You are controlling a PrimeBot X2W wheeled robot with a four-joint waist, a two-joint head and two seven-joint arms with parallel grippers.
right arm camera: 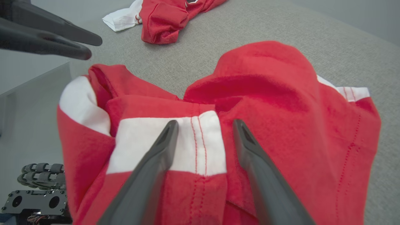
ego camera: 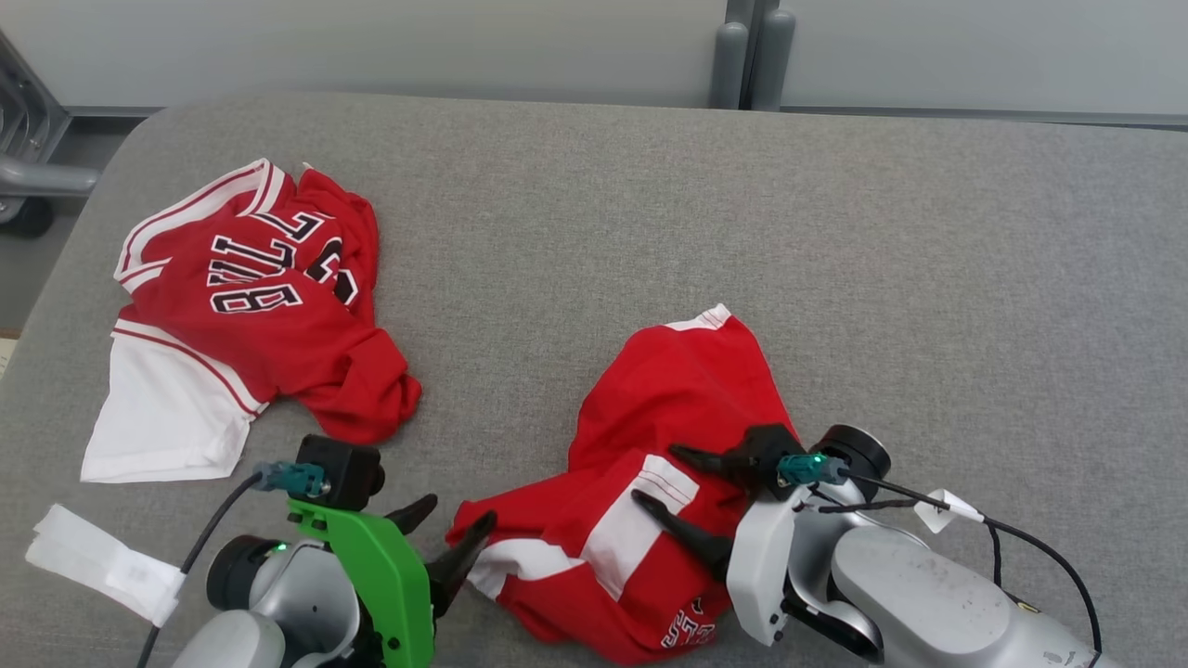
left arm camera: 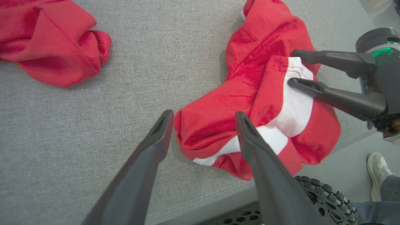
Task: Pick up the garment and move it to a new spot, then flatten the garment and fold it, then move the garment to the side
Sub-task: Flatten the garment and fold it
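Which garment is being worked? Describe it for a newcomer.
On the grey padded table, look at the near edge, right of centre. A crumpled red garment with white bands lies there, the left gripper and right gripper at it. Unlike the jersey at far left, it shows no big black lettering.

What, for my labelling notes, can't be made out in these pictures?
Garment: head view, its near part is under the right arm and cut by the bottom edge; its print is unreadable.
Jersey: head view, folds hide part of the lettering.
Person: left wrist view, the right edge cuts all but a shoe and a leg.
Paper: head view, print too small.
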